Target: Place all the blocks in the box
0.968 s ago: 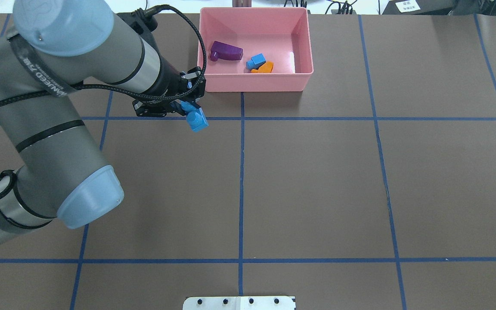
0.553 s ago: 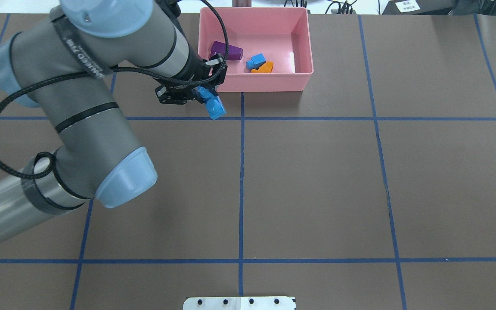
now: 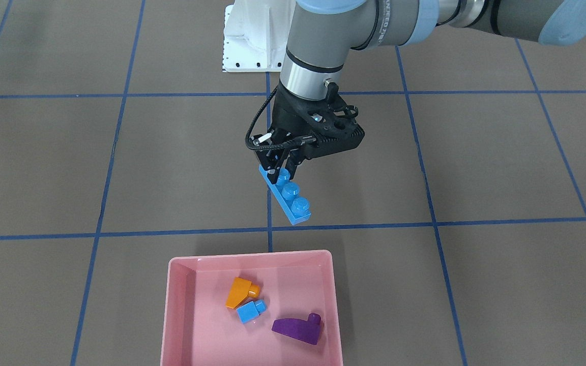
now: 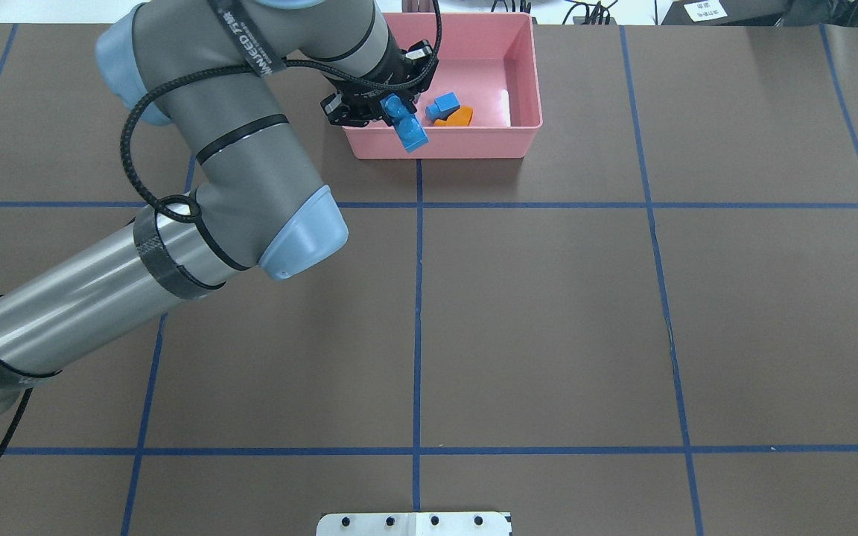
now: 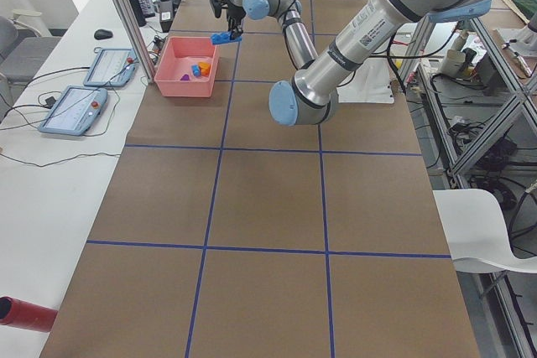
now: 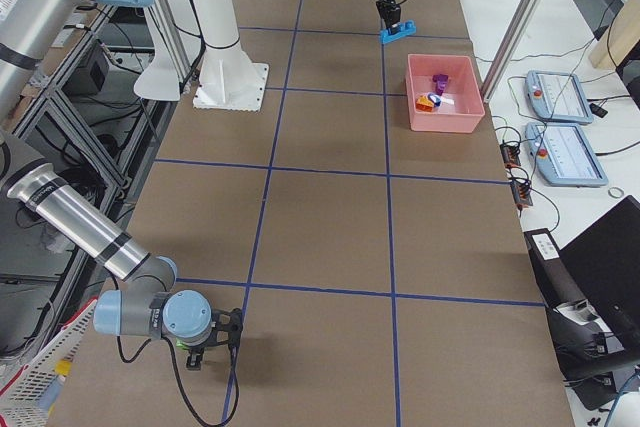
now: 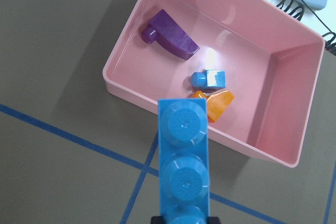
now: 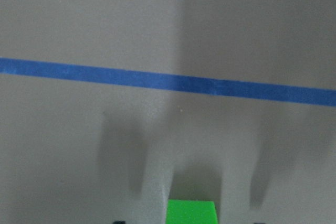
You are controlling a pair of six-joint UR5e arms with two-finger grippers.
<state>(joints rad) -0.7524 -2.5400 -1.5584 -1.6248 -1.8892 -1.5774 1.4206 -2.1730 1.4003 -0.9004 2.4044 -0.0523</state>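
My left gripper (image 3: 280,163) is shut on one end of the long blue brick (image 3: 289,197), which hangs tilted in the air. In the overhead view the left gripper (image 4: 392,104) and the long blue brick (image 4: 408,128) are over the near left part of the pink box (image 4: 466,146). The pink box (image 3: 181,305) holds the orange sloped brick (image 3: 239,293), the small blue cube (image 3: 250,311) and the purple wedge (image 3: 297,329). The green brick (image 8: 191,212) sits low in the right wrist view, with finger shadows wide on either side of it. My right gripper (image 6: 205,345) is far from the box.
The white metal base (image 4: 414,524) stands at the table's near edge. Blue tape lines cross the brown table cover. Tablets (image 5: 71,111) and cables lie beyond the box side of the table. A red cylinder (image 5: 25,312) lies at the table's end.
My left arm has swung up and to the right in the overhead view, carrying the long blue brick from the open table to over the box's near wall.
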